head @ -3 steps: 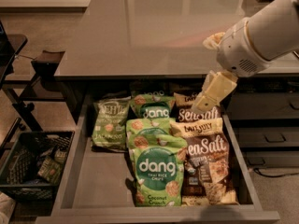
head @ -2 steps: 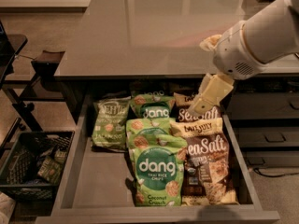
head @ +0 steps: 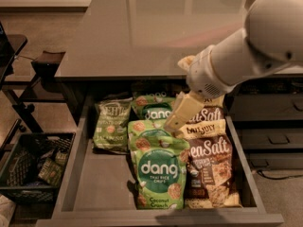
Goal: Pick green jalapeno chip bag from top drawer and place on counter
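The green jalapeno chip bag (head: 112,126) lies flat at the back left of the open top drawer (head: 102,186), dull olive with a small chip picture. My gripper (head: 170,124) hangs low over the drawer's middle, at the seam between the back "dang" bag (head: 154,109) and the "Sea Salt" bags (head: 210,157), to the right of the jalapeno bag and apart from it. It holds nothing that I can see. The glossy grey counter (head: 142,27) spreads behind the drawer.
A large bright green "dang" bag (head: 158,171) lies front and centre in the drawer. Dark drawer fronts with handles (head: 270,138) stand at the right. A black crate (head: 33,167) with items sits on the floor at the left, beside a black stand (head: 28,79).
My arm has swung left and down, bringing the gripper from above the back right "Sea Salt" bags to the drawer's middle. The bags have not moved.
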